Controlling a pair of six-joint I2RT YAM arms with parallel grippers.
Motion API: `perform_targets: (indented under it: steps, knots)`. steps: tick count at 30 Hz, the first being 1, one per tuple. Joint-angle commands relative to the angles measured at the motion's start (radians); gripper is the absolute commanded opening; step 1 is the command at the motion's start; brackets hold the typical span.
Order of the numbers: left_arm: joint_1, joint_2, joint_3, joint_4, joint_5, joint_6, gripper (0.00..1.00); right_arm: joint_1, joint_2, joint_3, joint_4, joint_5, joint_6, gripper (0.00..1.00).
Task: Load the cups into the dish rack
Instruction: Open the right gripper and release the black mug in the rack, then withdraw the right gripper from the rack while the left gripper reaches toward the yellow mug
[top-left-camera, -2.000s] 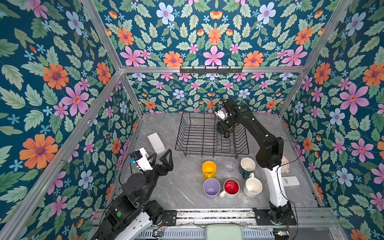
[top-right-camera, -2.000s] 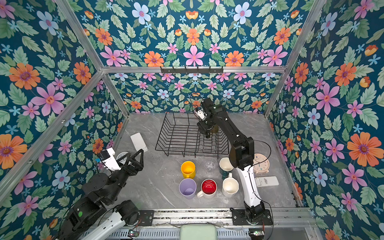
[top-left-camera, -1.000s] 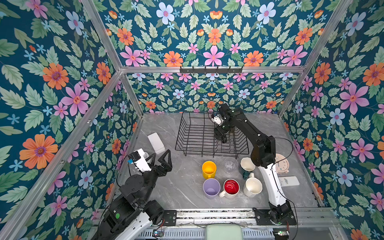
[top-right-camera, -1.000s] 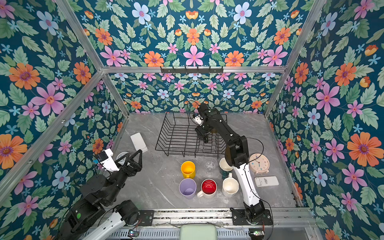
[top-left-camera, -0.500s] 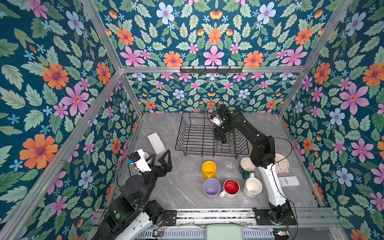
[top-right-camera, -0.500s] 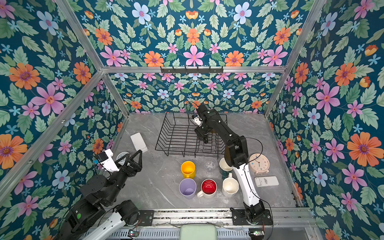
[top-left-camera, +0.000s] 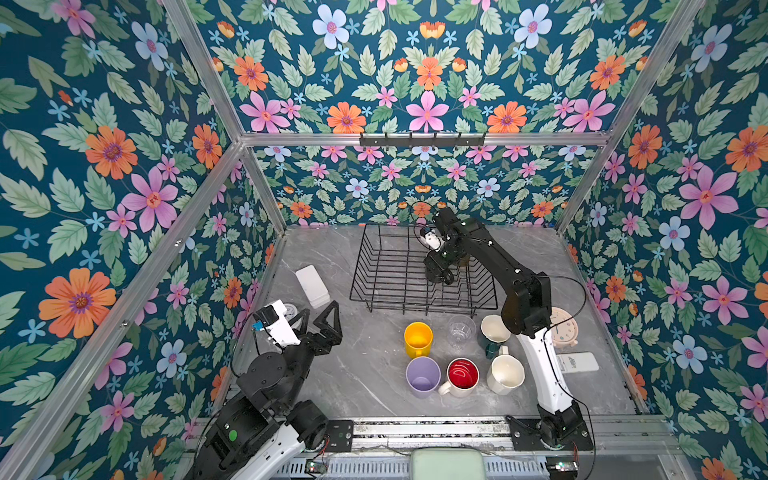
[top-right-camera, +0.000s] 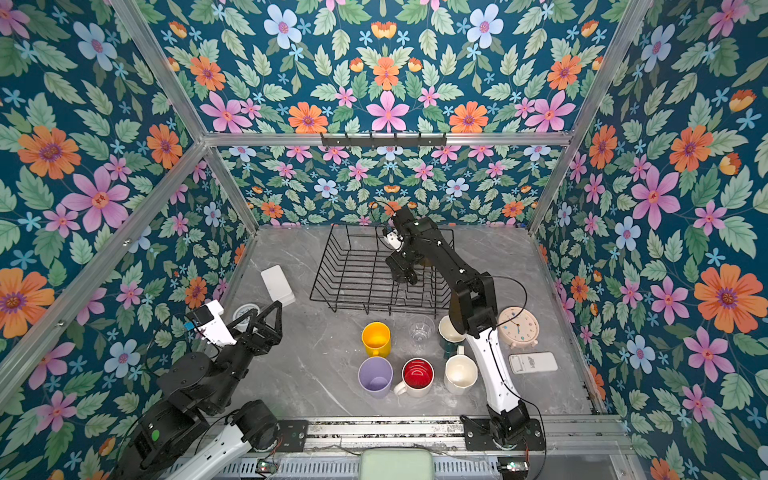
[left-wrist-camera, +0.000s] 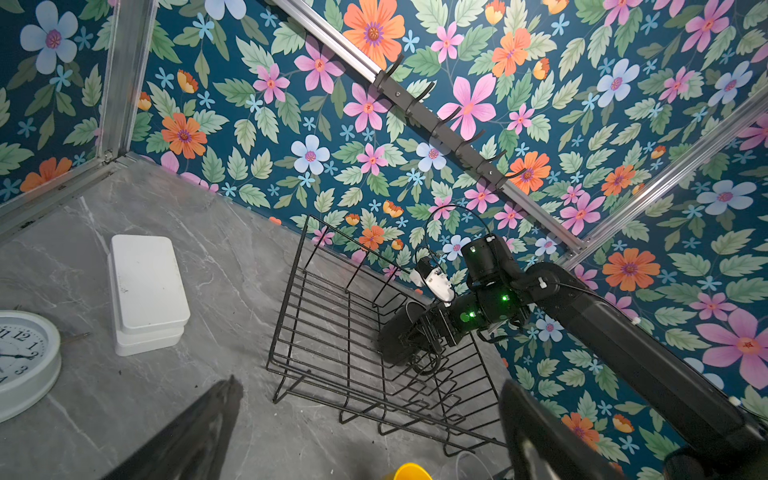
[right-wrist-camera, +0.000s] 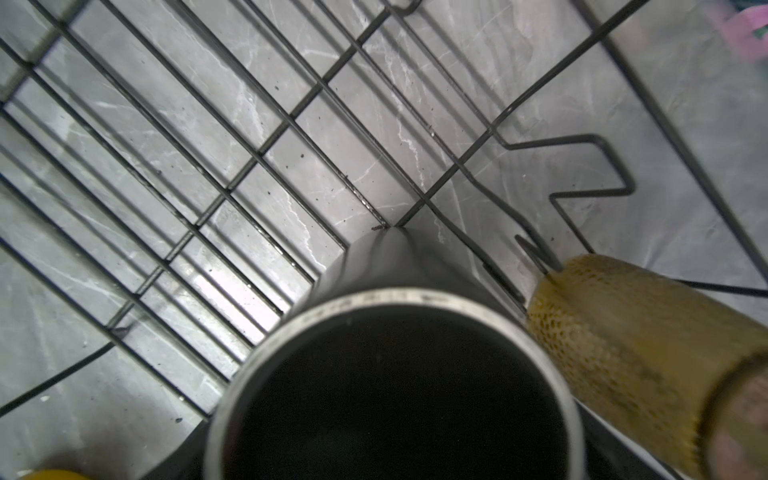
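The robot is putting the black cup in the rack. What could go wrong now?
1. The black mug looks tilted on the dish rack's wires, with the right claw at it; let go, it might roll or tip.
2. The amber tumbler is close beside it, so a rolling mug might bump it.
3. The claw is low among the wires and might snag the rack pulling out.
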Motion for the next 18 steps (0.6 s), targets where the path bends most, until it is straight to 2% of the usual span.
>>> perform_targets:
  steps: [1,6,12,18]
  knots:
    - [0.000,-0.002,-0.001,0.008,-0.001,0.002,1.00,0.002,-0.020,0.002,-0.004,-0.005,0.016,0.94]
    - [0.000,0.000,-0.002,0.008,-0.004,0.000,1.00,0.001,-0.064,0.002,-0.009,-0.005,0.053,0.94]
    - [0.001,0.023,0.006,0.001,-0.007,0.002,0.99,0.001,-0.187,-0.037,-0.002,0.005,0.138,0.94]
    - [0.000,0.110,0.044,-0.044,0.012,0.009,0.97,0.001,-0.461,-0.322,0.100,0.014,0.275,0.94]
